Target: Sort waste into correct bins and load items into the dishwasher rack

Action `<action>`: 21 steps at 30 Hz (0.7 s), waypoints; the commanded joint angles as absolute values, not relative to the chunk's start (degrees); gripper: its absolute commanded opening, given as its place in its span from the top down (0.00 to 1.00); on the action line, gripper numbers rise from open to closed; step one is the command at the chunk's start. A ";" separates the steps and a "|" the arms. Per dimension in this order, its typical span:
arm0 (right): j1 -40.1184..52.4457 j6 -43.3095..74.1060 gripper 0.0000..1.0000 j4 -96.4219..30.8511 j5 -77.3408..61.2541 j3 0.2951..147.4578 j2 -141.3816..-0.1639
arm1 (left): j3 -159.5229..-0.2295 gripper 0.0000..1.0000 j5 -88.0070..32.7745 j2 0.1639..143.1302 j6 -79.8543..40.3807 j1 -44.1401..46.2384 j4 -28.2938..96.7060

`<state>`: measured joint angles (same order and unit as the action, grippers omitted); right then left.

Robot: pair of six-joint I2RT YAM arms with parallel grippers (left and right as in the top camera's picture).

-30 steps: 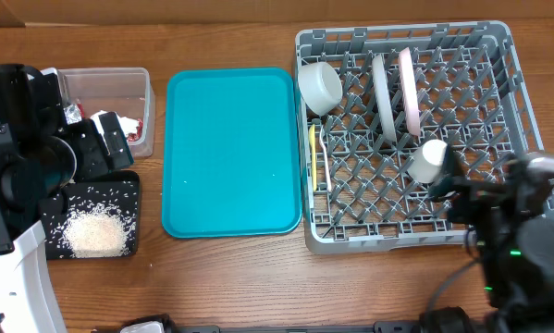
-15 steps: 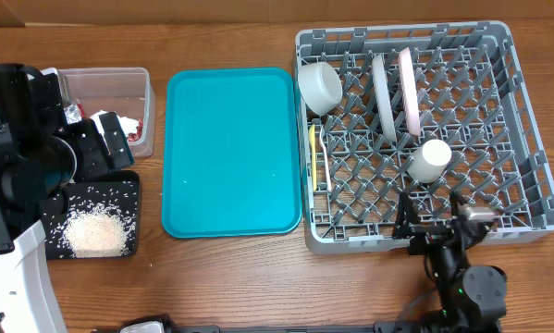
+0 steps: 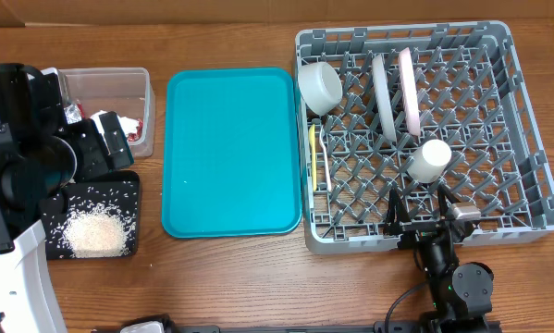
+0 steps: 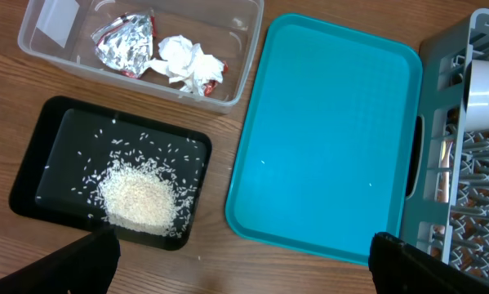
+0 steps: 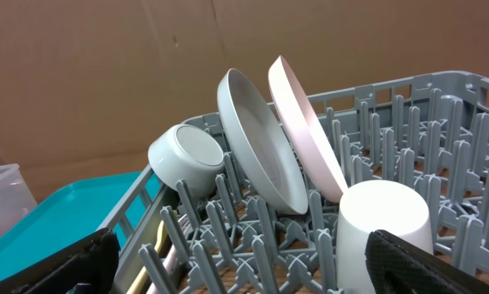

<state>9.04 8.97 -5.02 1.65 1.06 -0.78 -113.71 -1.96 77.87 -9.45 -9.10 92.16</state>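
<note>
Right gripper point(image 3: 423, 215) swung to front of grey plastic dishwasher rack point(image 3: 498, 139), spread; left gripper point(image 4: 244, 261) spread too. Task judged complete; arms need parking.

Left arm point(image 3: 18, 166) black, white base; right arm point(image 3: 461, 282) black.

Likely a robot lab: wooden table point(image 3: 230, 277), cardboard backdrop point(image 5: 105, 65).
</note>
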 commanded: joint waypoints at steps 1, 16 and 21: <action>8.86 9.15 0.00 -4.56 1.17 0.45 -0.16 | -113.62 0.00 -2.39 78.02 -9.19 -8.97 92.12; 8.86 9.15 0.00 -4.56 1.17 0.45 -0.16 | -111.70 0.00 6.79 71.99 -6.35 -4.43 91.31; 8.86 9.15 0.00 -4.56 1.17 0.45 -0.16 | -95.24 0.00 -4.14 56.88 13.30 -0.75 67.16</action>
<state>9.04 8.99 -4.95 1.45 1.06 -0.75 -102.21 1.61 63.90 0.54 -1.41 71.50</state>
